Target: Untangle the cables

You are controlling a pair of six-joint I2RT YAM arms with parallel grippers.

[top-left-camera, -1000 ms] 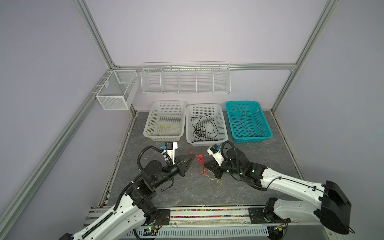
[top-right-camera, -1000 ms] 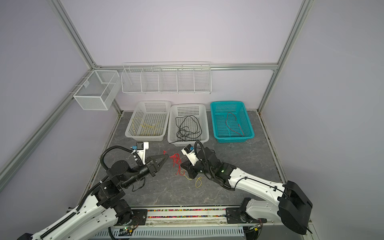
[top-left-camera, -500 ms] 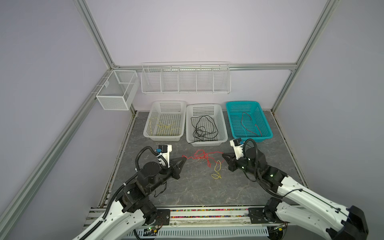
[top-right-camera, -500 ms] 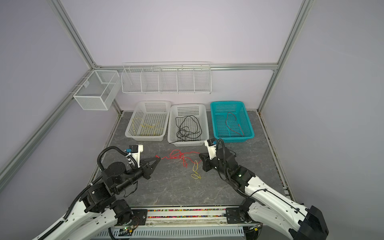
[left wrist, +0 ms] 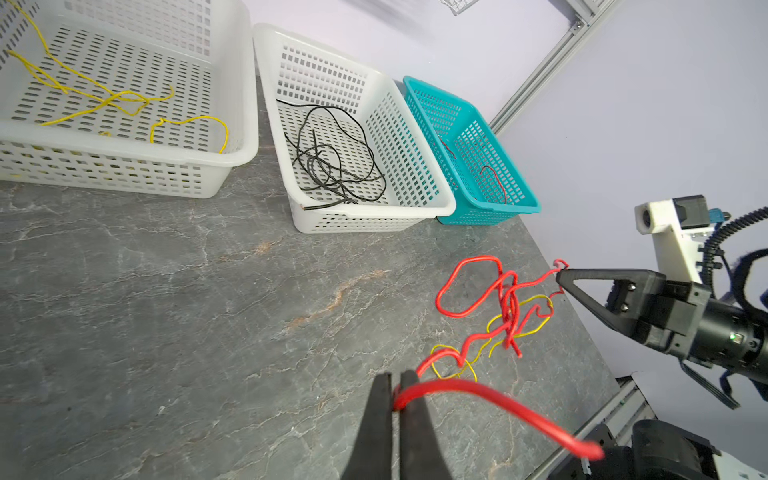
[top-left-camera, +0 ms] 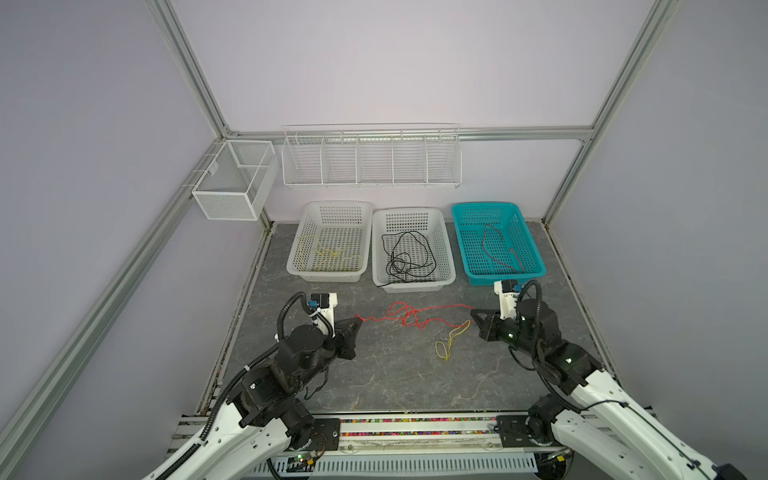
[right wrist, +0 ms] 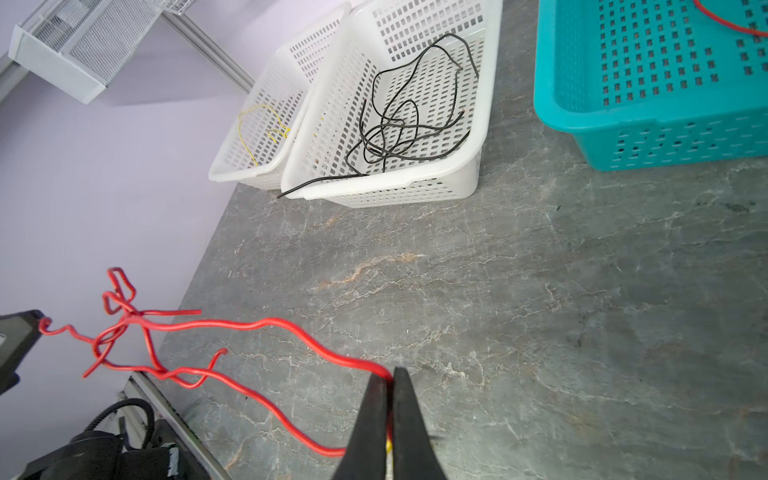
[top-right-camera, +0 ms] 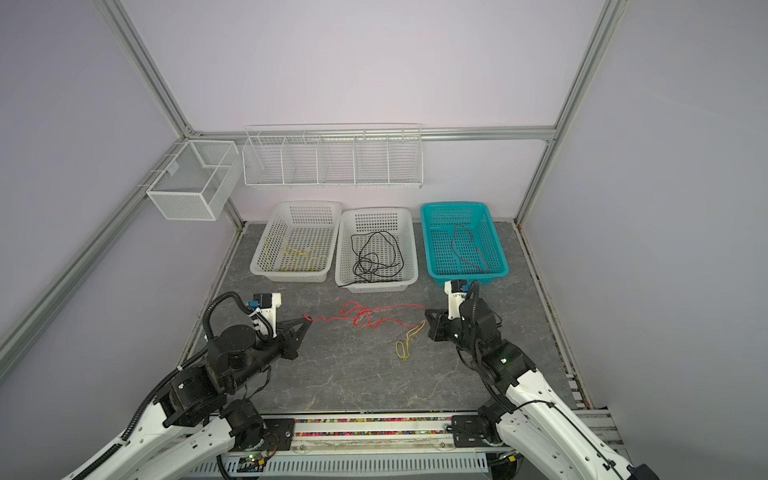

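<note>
A red cable (top-left-camera: 409, 318) (top-right-camera: 365, 318) runs above the table between my two grippers, with a knotted loop near its middle. My left gripper (top-left-camera: 356, 319) (left wrist: 396, 376) is shut on one end of the red cable (left wrist: 469, 384). My right gripper (top-left-camera: 472, 311) (right wrist: 389, 372) is shut on the other end of the red cable (right wrist: 270, 321), and a bit of yellow shows between its fingers. A thin yellow cable (top-left-camera: 446, 347) (top-right-camera: 405, 347) trails from the right gripper down to the table, threaded through the red tangle in the left wrist view.
Three baskets stand at the back: a white basket (top-left-camera: 336, 204) with yellow cables, a white basket (top-left-camera: 409, 212) with black cables, one end poking over its front rim, and a teal basket (top-left-camera: 484, 205) with a red cable. White wire racks (top-left-camera: 370, 158) hang on the wall.
Both grippers have moved apart, left going left and right going right. The bunched red cable between them has been drawn out into a long line, and the yellow cable now trails below.
</note>
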